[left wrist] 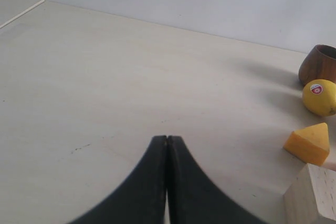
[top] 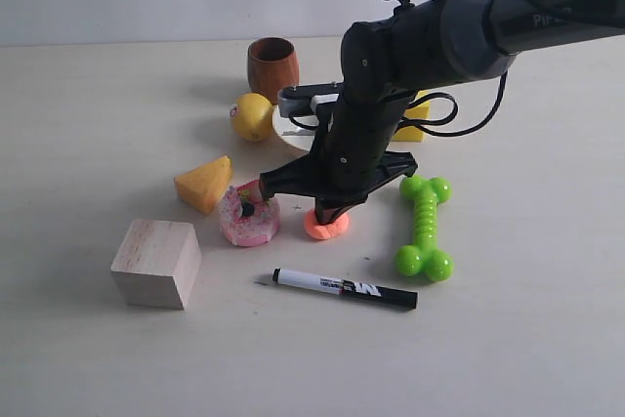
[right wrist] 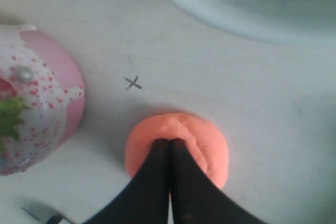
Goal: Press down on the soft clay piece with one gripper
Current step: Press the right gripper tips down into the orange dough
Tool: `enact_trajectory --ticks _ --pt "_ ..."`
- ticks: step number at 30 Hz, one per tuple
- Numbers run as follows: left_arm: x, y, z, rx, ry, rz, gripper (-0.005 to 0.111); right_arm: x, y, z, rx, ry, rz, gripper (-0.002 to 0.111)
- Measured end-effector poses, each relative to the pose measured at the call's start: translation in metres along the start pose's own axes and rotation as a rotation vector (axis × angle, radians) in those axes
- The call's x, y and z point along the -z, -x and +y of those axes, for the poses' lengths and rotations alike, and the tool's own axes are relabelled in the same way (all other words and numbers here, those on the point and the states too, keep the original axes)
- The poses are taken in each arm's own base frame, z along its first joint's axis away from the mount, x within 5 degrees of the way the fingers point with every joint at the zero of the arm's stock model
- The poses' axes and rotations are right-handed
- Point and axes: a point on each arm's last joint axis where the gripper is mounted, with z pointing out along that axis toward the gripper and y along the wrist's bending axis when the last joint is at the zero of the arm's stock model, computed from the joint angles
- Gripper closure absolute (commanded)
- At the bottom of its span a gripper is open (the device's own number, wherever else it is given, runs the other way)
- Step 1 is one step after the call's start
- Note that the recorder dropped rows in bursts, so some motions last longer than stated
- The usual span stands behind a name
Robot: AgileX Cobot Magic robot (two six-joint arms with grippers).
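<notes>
The right jaws are shut, tips together, and pushed into the top of the clay (right wrist: pixel 178 148). The clay sits on the table (top: pixel 98 95) directly under those tips. It is a small salmon-orange lump, matte and low, rounded at the rim like a thick disc. Where the tips meet it the surface is dented, with a soft fold bulging up on each side of them and a shallow crease running away from the tips. In the exterior view the clay (top: pixel 326 226) shows as a squat mound spreading out a little past the tips on both sides, under the right arm (top: pixel 371 134).

Just beside the jaws, left of them in the exterior view, lies the pink cake (top: pixel 249 217) — near the clay but apart from it. On their other side, a little further off, lies the green bone (top: pixel 426 227). The marker (top: pixel 344 288) lies nearer the camera than the jaws. Behind them a white plate (right wrist: pixel 252 3) shows its rim.

The left jaws are also shut, tips touching, holding nothing, over bare table — well apart from the clay. Ahead of them and off to one side are the block (left wrist: pixel 312 195), the cheese (left wrist: pixel 308 142), the lemon (left wrist: pixel 320 97) and the cup (left wrist: pixel 320 64).
</notes>
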Motion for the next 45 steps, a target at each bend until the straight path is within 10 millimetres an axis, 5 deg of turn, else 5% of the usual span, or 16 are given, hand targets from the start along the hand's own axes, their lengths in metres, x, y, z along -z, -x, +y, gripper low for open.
enact_trajectory --ticks 45 --pt "0.0 0.0 0.0 0.0 0.0 0.0 0.107 -0.0081 -0.0017 -0.001 -0.009 -0.005 0.035 0.108"
